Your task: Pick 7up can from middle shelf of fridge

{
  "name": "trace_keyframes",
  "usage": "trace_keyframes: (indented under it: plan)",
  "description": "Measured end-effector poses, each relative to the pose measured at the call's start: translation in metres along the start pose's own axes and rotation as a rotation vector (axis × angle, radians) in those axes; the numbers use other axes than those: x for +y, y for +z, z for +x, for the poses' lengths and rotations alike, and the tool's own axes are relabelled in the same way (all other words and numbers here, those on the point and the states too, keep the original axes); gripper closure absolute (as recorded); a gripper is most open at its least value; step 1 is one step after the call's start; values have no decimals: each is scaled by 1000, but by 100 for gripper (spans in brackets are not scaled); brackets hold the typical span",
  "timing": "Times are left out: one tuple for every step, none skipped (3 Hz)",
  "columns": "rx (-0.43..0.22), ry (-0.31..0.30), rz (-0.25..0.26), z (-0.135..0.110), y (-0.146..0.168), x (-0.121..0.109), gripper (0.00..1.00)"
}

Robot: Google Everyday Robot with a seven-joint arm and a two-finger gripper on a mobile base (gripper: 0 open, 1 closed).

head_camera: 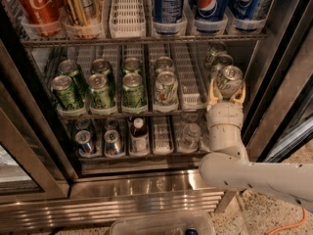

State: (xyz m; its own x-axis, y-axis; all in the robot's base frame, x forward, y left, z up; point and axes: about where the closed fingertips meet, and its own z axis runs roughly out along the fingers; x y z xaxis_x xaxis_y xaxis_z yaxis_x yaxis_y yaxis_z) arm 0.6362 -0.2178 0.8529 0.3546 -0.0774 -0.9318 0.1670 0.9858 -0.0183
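Gripper (pixel 227 91): we log it at the right end of the middle shelf (pixel 188 82), its yellowish fingers (pixel 213 94) drawn narrow against both sides of the 7up can (pixel 230 77), the front can in that shelf's rightmost lane. Green cans (pixel 100 89) fill the shelf's left lanes. Blue cola cans (pixel 209 4) stand on the rack above the shelf, inside the fridge (pixel 146 182).

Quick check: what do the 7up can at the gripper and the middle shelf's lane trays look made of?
The 7up can, at the gripper on the right end of the middle shelf: thin metal, probably aluminium, glossy silver with bright glints. The lane trays: white slotted plastic, seemingly matte.
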Motion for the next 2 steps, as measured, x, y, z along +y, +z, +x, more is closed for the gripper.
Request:
trace_keyframes:
  plan:
    - [-42, 18, -15, -16, -1, 1, 100]
    - [-57, 33, -29, -27, -7, 2, 100]
